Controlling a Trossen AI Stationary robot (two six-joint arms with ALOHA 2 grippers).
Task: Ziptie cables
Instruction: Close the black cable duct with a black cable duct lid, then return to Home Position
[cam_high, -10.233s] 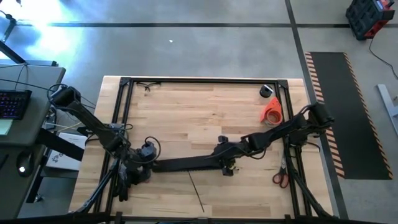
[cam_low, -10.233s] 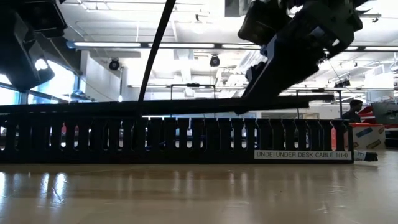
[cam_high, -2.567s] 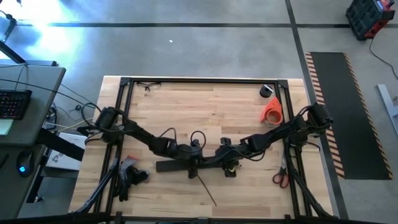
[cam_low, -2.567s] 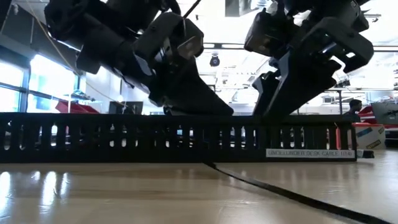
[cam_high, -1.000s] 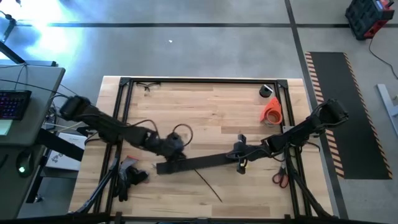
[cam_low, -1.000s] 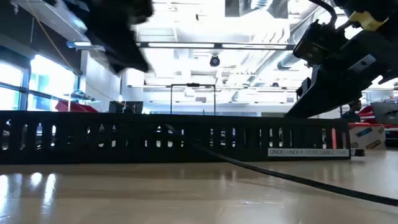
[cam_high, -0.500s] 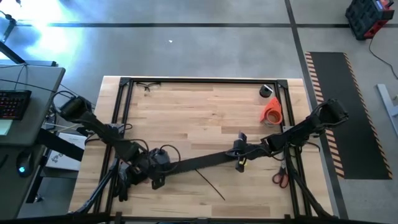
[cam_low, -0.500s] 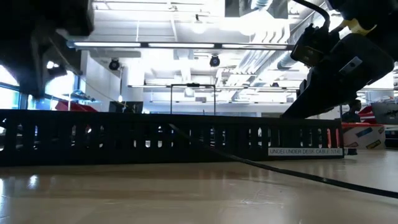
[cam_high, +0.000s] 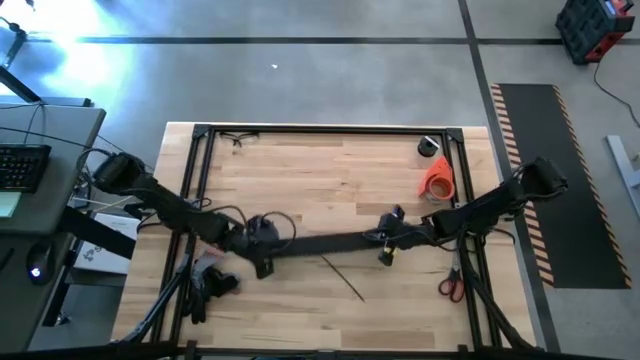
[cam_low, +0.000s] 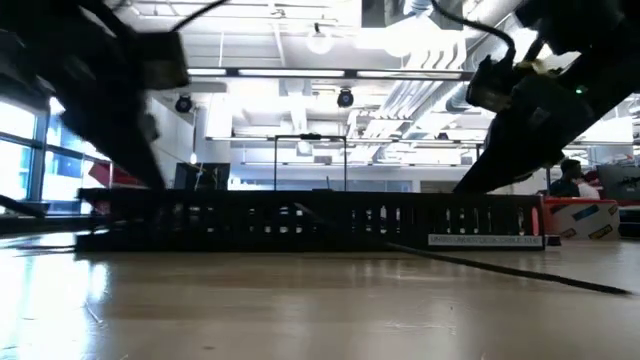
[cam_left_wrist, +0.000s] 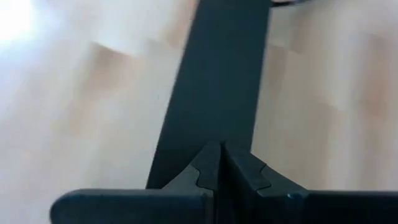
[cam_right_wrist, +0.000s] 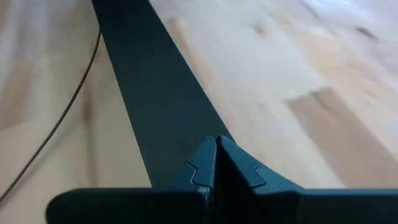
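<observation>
We found both grippers at the black slotted strip (cam_high: 325, 241) on the table (cam_high: 330, 170): the left gripper (cam_high: 262, 240) at one end, the right gripper (cam_high: 388, 238) at the other, each with fingers closed on it (holding it). The cables we could not make out.

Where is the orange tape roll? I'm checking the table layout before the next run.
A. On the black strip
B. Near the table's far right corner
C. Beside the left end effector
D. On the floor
B: in the high view the orange tape roll sits on the table near its far right corner, apart from the black strip.
</observation>
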